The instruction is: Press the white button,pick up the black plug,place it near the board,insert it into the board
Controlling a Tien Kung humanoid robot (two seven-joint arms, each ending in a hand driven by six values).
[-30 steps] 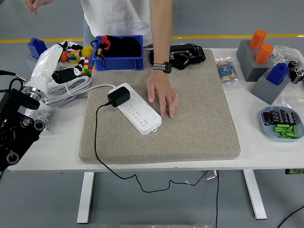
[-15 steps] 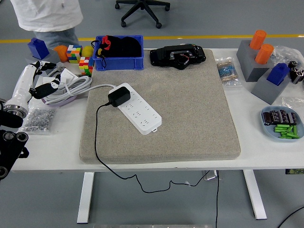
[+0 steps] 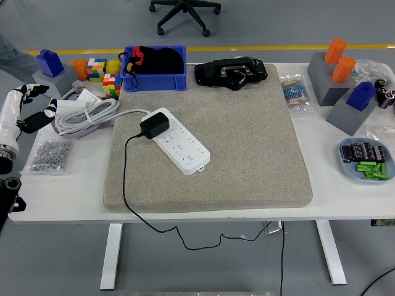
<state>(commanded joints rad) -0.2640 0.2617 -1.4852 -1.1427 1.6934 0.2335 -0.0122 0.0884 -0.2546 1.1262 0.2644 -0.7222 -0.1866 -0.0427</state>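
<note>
A white power strip (image 3: pixel 181 148) lies diagonally on a grey felt mat (image 3: pixel 247 142). A black plug (image 3: pixel 154 126) sits in the strip's far-left end, its black cord running off the mat's front edge. A small white button (image 3: pixel 200 169) shows at the strip's near-right end. My left hand (image 3: pixel 29 108) is at the far left edge over the table, white with dark fingers (image 3: pixel 43 113) relaxed and spread, holding nothing, well left of the strip. My right arm is out of view.
A blue bin (image 3: pixel 154 77) with a black pouch and a black device (image 3: pixel 230 72) stand at the mat's far edge. White cable coil (image 3: pixel 86 114), colour cubes (image 3: pixel 105 77) and a bag of screws (image 3: pixel 48 155) lie left. Grey blocks with orange cylinders (image 3: pixel 336 65) and a parts dish (image 3: pixel 368 160) stand right.
The person who had a hand on the mat beside the strip has stepped away to the left, almost out of view. My left arm has drawn back left toward the picture's edge.
</note>
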